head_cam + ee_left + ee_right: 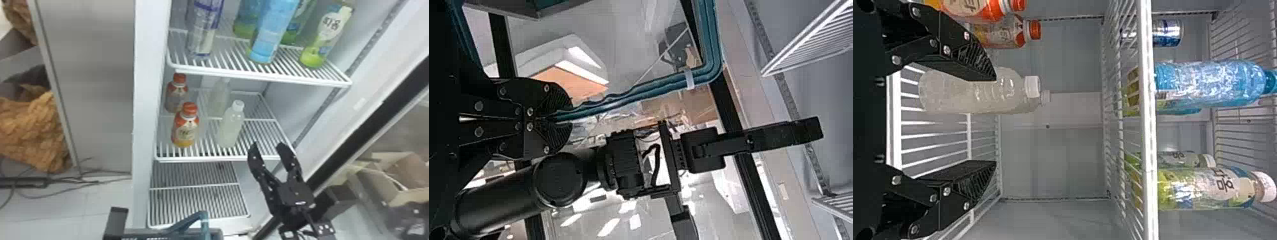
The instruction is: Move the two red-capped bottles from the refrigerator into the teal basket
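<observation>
In the head view two red-capped bottles stand upright at the left of the refrigerator's middle shelf, a front bottle and a rear bottle. The right wrist view has the front bottle and rear bottle beyond one finger. My right gripper is open before the shelf's right front; its spread fingers hold nothing. A black part of my left gripper is at the bottom edge, beside the teal basket. Seen from its wrist, my left gripper is shut on nothing.
A white-capped bottle stands between the red-capped bottles and my right gripper, with another clear bottle behind. The upper shelf holds a can and several bottles. A lower shelf lies beneath. The refrigerator's side wall rises at left.
</observation>
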Controlling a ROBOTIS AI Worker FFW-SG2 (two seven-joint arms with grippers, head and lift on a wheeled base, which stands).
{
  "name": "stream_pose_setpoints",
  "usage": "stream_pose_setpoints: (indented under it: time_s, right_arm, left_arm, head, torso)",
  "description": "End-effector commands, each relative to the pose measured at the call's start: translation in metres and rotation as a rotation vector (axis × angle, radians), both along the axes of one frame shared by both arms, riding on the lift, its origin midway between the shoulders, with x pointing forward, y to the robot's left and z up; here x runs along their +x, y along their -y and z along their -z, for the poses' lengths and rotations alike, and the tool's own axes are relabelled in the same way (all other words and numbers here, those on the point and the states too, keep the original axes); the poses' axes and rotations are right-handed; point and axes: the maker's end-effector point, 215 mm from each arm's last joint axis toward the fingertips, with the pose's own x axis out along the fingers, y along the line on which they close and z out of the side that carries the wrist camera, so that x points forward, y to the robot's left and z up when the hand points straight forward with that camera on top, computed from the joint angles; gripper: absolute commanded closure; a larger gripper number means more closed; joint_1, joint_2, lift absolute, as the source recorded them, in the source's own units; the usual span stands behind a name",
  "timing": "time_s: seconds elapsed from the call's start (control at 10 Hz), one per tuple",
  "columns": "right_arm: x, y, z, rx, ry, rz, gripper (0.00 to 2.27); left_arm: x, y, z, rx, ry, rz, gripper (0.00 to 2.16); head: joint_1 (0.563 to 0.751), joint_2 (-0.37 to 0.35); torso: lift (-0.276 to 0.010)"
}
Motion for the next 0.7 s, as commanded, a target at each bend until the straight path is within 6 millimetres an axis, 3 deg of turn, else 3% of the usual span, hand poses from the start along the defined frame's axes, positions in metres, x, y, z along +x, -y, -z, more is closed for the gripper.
stream_pose_setpoints:
  time_s: [0.0,0.6]
  right_arm:
    - [0.0028,-0.0093,0.0060,0.008,-0.008,-0.018,0.47]
    - [0.0029,-0.0184,0.0124,0.013,-0.020,-0.038,0.48]
  left_arm:
    - [0.0013,-0.0001,-0.0009,-0.001,0.002,-0.001,1.13]
    - [0.0019,-0.0011,-0.0007,-0.003,0.001,-0.006,1.13]
  head:
    - [0.695,-0.350]
    - [0.695,-0.350]
  torso:
    - [-0.228]
    - [-0.228]
